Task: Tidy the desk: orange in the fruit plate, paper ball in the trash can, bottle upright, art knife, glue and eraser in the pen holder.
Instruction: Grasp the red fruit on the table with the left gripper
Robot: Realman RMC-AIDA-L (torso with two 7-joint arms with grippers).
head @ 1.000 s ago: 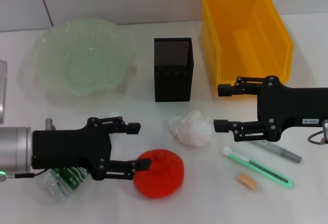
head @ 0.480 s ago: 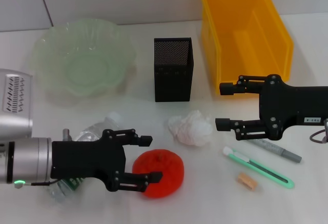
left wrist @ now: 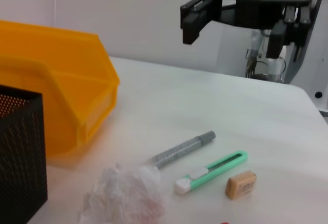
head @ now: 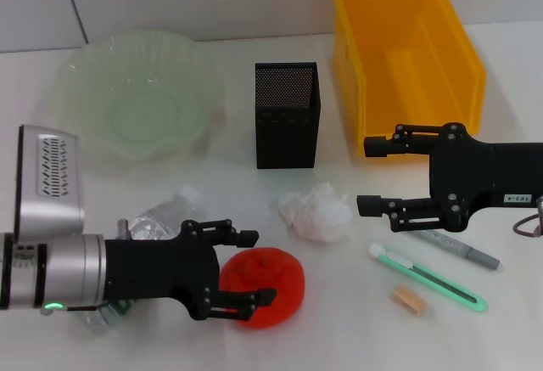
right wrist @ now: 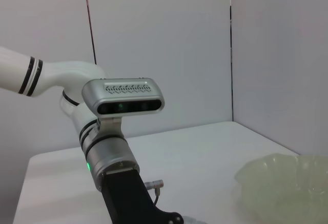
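White surface [head: 356, 337] against a pale tiled wall, all task items laid out. Left gripper [head: 240, 270] low at the near left, fingers [head: 246, 238] spread wide above the orange [head: 276, 284], not yet clenched (looks like touching or just about, cannot tell which). Step in hand, by judgement: grasping the orange for the fruit plate [head: 136, 95], which sits at the far left, well apart from the fruit. Next move calls for closing on the orange, lifting, then carrying back and left over the plate's rim. Bottle [head: 161, 218] lying on its side just beside and partly under the left arm, not yet upright. Right gripper [head: 366, 176] hovering near the paper ball [head: 316, 212], fingers released, holding nothing. Trash can [head: 407, 48] at the far right, pen holder [head: 287, 115] in the middle. Art knife [head: 428, 278], glue [head: 458, 250] and eraser [head: 408, 300] lying on the surface under and just near of the right arm, none put away.
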